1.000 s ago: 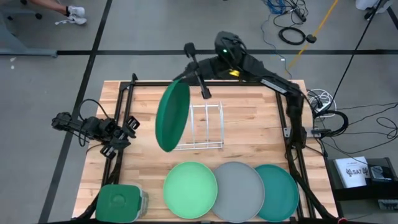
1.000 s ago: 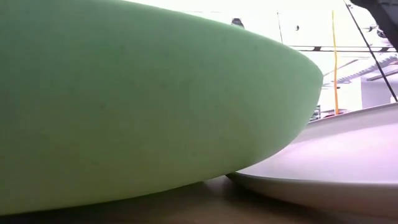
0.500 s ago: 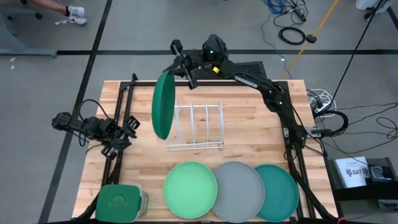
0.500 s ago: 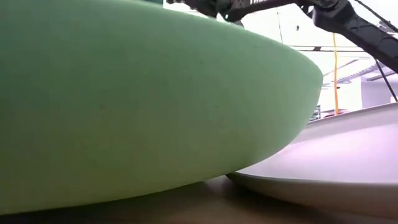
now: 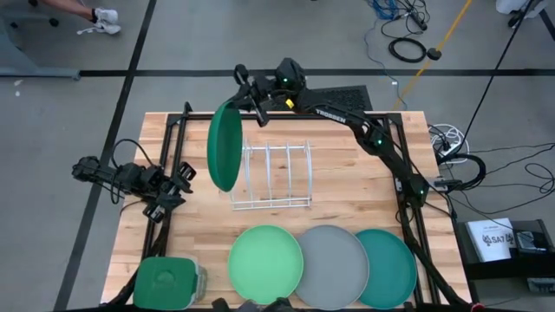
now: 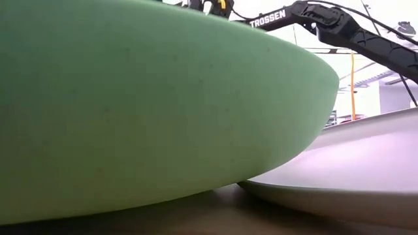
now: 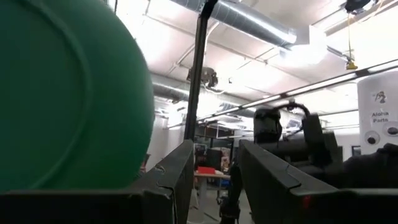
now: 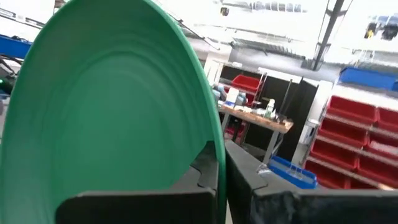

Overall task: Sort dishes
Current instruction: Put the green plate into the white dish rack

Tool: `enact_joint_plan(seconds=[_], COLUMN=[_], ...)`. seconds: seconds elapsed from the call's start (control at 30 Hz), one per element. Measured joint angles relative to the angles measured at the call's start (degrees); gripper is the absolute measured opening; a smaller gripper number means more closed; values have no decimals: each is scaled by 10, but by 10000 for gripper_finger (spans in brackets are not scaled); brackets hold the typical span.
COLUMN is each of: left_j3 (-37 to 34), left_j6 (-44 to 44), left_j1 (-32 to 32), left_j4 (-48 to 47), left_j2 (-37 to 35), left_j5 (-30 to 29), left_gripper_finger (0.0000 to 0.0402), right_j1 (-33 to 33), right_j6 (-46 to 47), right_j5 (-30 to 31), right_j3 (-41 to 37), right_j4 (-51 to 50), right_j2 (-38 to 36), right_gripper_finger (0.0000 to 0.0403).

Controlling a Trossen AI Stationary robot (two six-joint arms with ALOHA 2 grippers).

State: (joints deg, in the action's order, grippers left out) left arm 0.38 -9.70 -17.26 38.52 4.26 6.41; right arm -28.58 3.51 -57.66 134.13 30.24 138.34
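Down at the front edge of the table point(image 5: 364, 195), the mint plate point(image 5: 264, 263), the grey plate point(image 5: 334, 266) and the teal plate point(image 5: 387, 267) lie flat in a row, each overlapping or touching its neighbour, with a green container point(image 5: 167, 282) just off to their left at the corner. From table height the mint plate fills nearly everything, the grey one tucked against its right side.

Farther back, the left gripper point(image 5: 178, 184) waits raised at the table's left side, fingers apart and holding nothing. Mid-table stands the wire rack point(image 5: 276, 176), empty. Just beside its left end hangs the dark green plate point(image 5: 225, 146), on edge and near upright, pinched at its back rim by the right gripper point(image 5: 245, 91), which reaches across from the far right with the arm stretched long.

What worries me is that grip: two fingers shut on a thin rim, the whole plate sticking out toward the front. If it swings or slides in the fingers on the way down, I'd guess it lands on a wire rather than between two, and could tip the light rack or skid off it. The plate also looks to sit left of the first slot, so it needs a small shift right.

Room is good otherwise: bare wood around the rack, the flat plates well clear in front, the left gripper near but apart from the plate's front edge.
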Motion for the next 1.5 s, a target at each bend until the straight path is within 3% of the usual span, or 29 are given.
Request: enact_joint_plan(seconds=[0.2, 0.37, 0.57, 0.73, 0.97, 1.17, 1.5], left_j3=[3, 50, 136, 232, 384, 514, 712], left_j6=[84, 144, 201, 326, 490, 580, 596], left_j1=[0, 0, 0, 0, 0, 0, 0], left_j4=[0, -3, -155, -277, -443, -599, -780], left_j2=[0, 0, 2, 32, 137, 265, 384], left_j5=[-101, -137, -189, -193, -211, -328, -354], left_gripper_finger=[128, 150, 198, 212, 213, 213, 213], right_j1=[-3, -3, -3, -3, -3, -3, -2], right_j6=[10, 23, 27, 28, 34, 49, 63], right_j5=[-17, -24, -24, -26, -26, -27, -25], right_j3=[0, 0, 0, 0, 0, 0, 0], right_j4=[-21, -17, -22, -26, -35, -35, -36], right_j2=[4, 4, 4, 4, 4, 4, 4], right_gripper_finger=[2, 2, 2, 2, 3, 3, 4])
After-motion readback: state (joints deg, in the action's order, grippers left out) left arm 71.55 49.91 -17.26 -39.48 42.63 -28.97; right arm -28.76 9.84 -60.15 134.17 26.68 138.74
